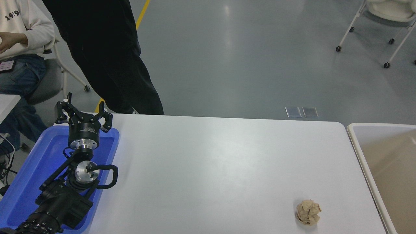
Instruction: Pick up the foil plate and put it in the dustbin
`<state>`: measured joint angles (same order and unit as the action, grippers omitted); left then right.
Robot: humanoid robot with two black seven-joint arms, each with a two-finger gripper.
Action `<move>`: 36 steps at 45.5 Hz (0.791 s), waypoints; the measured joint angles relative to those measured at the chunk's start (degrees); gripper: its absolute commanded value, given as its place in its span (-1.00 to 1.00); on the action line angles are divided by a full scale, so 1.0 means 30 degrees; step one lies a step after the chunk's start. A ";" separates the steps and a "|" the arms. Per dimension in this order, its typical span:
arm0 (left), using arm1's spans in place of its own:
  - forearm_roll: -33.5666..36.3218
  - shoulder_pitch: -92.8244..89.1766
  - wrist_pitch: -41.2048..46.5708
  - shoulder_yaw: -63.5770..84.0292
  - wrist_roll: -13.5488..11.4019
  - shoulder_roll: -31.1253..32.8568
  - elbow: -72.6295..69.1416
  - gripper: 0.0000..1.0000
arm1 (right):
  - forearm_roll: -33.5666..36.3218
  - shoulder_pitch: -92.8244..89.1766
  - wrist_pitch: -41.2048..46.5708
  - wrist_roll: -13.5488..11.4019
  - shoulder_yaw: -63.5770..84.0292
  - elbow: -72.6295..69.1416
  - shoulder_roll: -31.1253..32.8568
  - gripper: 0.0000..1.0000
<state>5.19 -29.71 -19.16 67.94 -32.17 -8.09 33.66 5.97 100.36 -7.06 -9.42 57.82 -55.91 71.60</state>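
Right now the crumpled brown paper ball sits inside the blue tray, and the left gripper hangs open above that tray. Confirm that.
Not quite. The head view shows the crumpled brown paper ball lying on the white table at its near right, close to the dustbin, not inside the blue tray. The rest holds: the left gripper hangs open above that tray.

Counter: smooth white, soft sheen. Blue tray: glossy plastic. Paper ball: brown, matt, crumpled. Dustbin: smooth cream rim, matt tan inside. Left gripper: matt black, brushed metal collar.
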 measured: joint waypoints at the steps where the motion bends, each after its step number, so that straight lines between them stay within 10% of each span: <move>1: -0.0001 0.0000 0.0000 0.0000 0.0000 0.0000 0.0000 0.98 | 0.0302 -0.0468 -0.0066 0.0134 -0.0081 0.0094 -0.0069 -1.00; 36: -0.0001 -0.0002 0.0009 0.0001 -0.0004 -0.0001 0.0000 0.98 | 0.1701 -2.0501 0.1152 0.1694 -1.4371 1.2594 -0.9895 -1.00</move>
<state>5.18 -29.71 -19.14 67.94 -32.19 -8.09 33.66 11.07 38.86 -3.60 -4.34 14.71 -18.13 41.92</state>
